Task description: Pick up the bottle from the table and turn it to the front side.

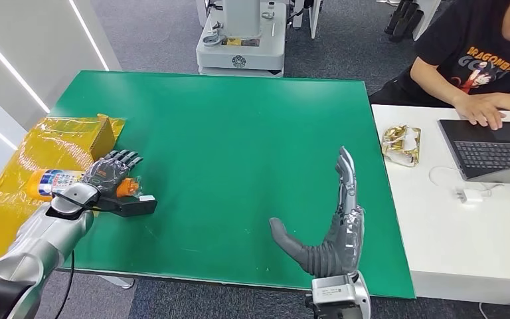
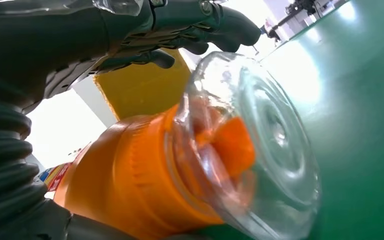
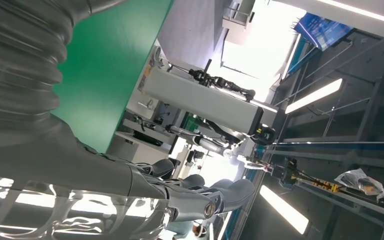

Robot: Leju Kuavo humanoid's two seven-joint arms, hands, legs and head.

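At the left edge of the green surface [image 1: 239, 133], the left hand [image 1: 109, 174] is open beside the orange bottle [image 1: 56, 181], which is lying on its side, half on the yellow plastic sheet [image 1: 13, 193] and just beside a small yellow box [image 1: 103, 136]. In the left wrist view, the clear cap [image 2: 260, 150] is pointing toward the camera, the orange neck sitting under the thumb. The hand is not closing; the fingers are straight, not squeezing the bottle.

That is where the risk is sitting. The body is round and smooth, so it is likely to roll out sideways as the lift begins, or spin in the palm during the turn. The slick sheet underneath is offering little friction, and the box could get nudged.

The right hand [image 1: 335, 226] is hovering over the surface near its front edge, fingers spread and straight, holding nothing, well apart from the bottle. A person [image 1: 485, 53] is typing on a laptop [image 1: 491, 149] at the white desk [image 1: 438, 239].
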